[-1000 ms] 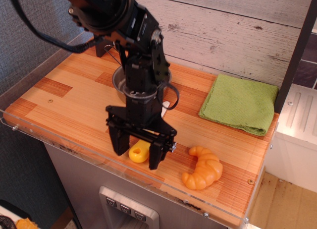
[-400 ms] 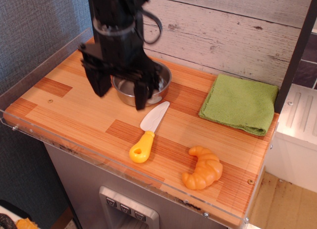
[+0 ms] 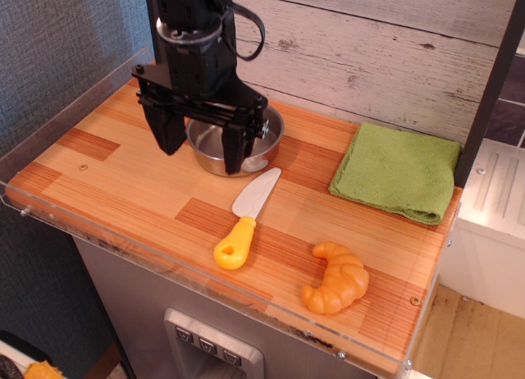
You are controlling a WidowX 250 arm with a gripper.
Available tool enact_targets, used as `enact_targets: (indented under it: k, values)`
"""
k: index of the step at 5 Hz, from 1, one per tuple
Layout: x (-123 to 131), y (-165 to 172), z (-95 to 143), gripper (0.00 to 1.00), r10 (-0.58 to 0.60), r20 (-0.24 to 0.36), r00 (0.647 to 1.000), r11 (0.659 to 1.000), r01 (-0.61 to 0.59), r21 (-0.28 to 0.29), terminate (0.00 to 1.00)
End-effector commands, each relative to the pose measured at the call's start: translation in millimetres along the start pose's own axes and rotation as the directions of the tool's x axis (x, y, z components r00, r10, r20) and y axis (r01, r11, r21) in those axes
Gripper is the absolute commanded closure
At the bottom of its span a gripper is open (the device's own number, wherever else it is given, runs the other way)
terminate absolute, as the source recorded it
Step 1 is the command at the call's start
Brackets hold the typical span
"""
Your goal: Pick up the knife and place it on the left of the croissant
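The knife (image 3: pixel 244 221) lies flat on the wooden table, yellow handle toward the front edge, pale blade pointing back toward the bowl. The orange-yellow croissant (image 3: pixel 335 278) lies to its right, near the front edge, a short gap between them. My gripper (image 3: pixel 202 153) hangs open and empty above the table's left-middle part, in front of the metal bowl, well above and behind-left of the knife. Its two black fingers (image 3: pixel 170 131) point down.
A metal bowl (image 3: pixel 267 137) stands behind the knife, partly hidden by the gripper. A folded green cloth (image 3: pixel 396 171) lies at the back right. A clear plastic rim (image 3: pixel 148 256) runs along the table's front and left edges. A plank wall stands behind.
The gripper was down around the knife's handle a few seconds ago. It has let go, risen and moved back-left. The knife lies on the table, fully in view.
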State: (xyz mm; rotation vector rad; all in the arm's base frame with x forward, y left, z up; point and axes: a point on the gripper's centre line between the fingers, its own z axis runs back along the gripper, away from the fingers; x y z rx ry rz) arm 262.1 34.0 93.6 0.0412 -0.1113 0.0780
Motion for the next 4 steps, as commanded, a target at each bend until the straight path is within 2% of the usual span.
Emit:
enact_targets:
  k: [1,3,4]
  values:
    - [-2.8,0.9,8.5,0.00,-0.027,0.005,1.000,1.000,0.027,-0.016,0.00]
    - [-2.8,0.9,8.5,0.00,-0.027,0.005,1.000,1.000,0.027,-0.016,0.00]
    - [-2.8,0.9,8.5,0.00,-0.027,0.005,1.000,1.000,0.027,-0.016,1.00]
